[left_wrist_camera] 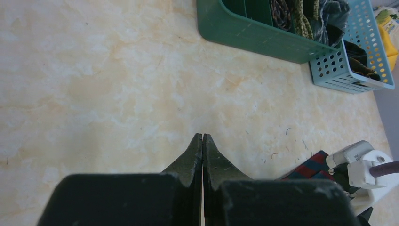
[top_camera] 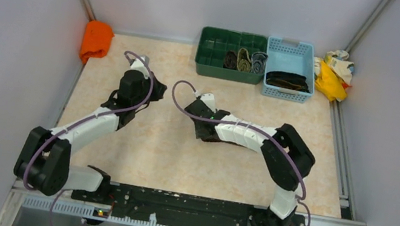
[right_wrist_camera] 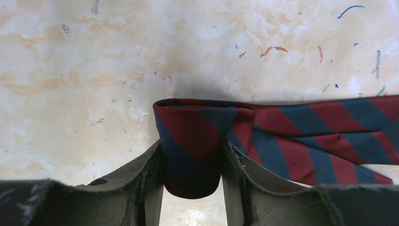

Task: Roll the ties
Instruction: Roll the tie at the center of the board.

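Note:
A dark red and navy striped tie (right_wrist_camera: pixel 197 136) lies on the table, its near end rolled up and its tail (right_wrist_camera: pixel 329 136) running off to the right. My right gripper (right_wrist_camera: pixel 192 150) is shut on the rolled end, one finger on each side. From above, the right gripper (top_camera: pixel 196 111) sits at mid-table, and the tie (top_camera: pixel 206 132) shows as a dark patch under the forearm. My left gripper (left_wrist_camera: pixel 202 137) is shut and empty over bare table; from above the left gripper (top_camera: pixel 154 94) is to the left of the tie. A corner of the tie (left_wrist_camera: pixel 313 167) shows in the left wrist view.
A green bin (top_camera: pixel 212 60) at the back holds three rolled ties (top_camera: pixel 245 60). Beside it, a light blue basket (top_camera: pixel 303 50) holds dark ties (top_camera: pixel 287 80). An orange cloth (top_camera: pixel 96 40) lies at the back left and yellow-and-cream rags (top_camera: pixel 333 74) at the back right. Walls enclose three sides.

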{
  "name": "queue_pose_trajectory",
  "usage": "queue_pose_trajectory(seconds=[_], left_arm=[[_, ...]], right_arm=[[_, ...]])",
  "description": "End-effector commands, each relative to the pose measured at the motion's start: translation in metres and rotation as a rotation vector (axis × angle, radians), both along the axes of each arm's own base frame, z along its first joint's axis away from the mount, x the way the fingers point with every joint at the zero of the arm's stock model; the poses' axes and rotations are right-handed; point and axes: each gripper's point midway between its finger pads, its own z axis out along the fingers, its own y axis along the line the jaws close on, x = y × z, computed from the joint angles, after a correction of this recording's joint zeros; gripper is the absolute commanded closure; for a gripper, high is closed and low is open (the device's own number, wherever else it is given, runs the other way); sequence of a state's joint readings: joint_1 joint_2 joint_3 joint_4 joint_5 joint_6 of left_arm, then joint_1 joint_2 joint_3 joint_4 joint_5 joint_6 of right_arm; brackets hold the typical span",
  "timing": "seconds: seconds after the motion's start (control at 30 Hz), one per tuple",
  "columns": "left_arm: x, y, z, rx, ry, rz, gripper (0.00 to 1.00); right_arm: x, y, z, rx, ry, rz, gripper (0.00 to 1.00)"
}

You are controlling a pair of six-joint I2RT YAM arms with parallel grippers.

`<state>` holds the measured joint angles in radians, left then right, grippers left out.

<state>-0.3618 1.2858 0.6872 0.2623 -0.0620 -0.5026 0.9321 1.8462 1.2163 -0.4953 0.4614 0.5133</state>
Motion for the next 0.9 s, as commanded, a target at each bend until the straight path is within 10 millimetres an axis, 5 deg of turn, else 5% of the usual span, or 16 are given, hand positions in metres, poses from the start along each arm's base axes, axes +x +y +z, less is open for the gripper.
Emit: queue_pose_trajectory(seconds=[0.0, 0.37, 0.57, 0.87], left_arm=[[0.019, -0.001, 0.02, 0.003, -0.035, 0.012, 1.0], [0.017, -0.045, 0.011, -0.069, -0.022, -0.218, 1.0], [0.007, -0.068, 0.007, -0.102, -0.012, -0.371, 1.0], [-0.017, -0.088, -0.026, -0.121, 0.078, -0.461, 1.0]], right_arm=[[-0.026, 0.034, -0.015, 0.261, 0.17, 0.041, 0.65], [-0.069, 0.06, -0.012, 0.732, 0.37, 0.047, 0.69], [-0.085, 0.052, -0.025, 0.774, 0.413, 0.023, 0.69], [-0.1, 0.026, -0.045, 0.786, 0.438, -0.055, 0.69]])
